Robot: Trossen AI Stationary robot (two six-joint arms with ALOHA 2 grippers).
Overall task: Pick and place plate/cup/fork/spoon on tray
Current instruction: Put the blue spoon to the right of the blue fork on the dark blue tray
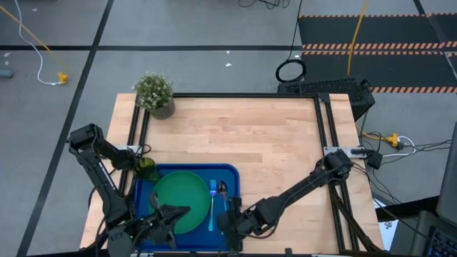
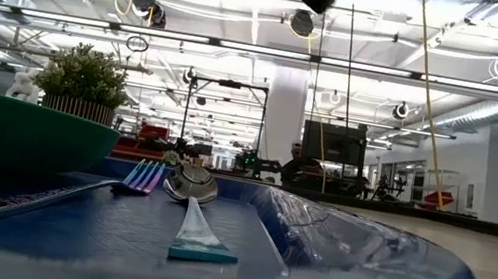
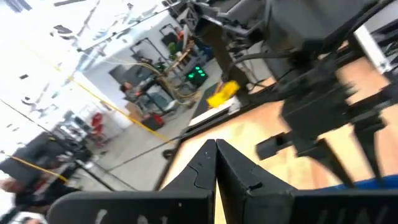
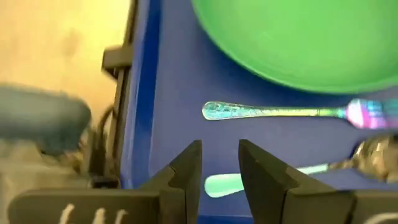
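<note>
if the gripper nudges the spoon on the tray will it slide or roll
The spoon lies flat on the tray, which looks smooth and glossy, so a nudge would probably make it slide rather than roll. Its rounded metal bowl may act as a pivot, so it could spin toward the fork lying beside it. It looks stiff, not floppy.

No legible text, seemingly, anywhere

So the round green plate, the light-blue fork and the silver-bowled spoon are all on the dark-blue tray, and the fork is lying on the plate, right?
Not quite. In the right wrist view the light-blue fork lies on the dark-blue tray beside the round green plate, not on it. The rest holds.
</note>
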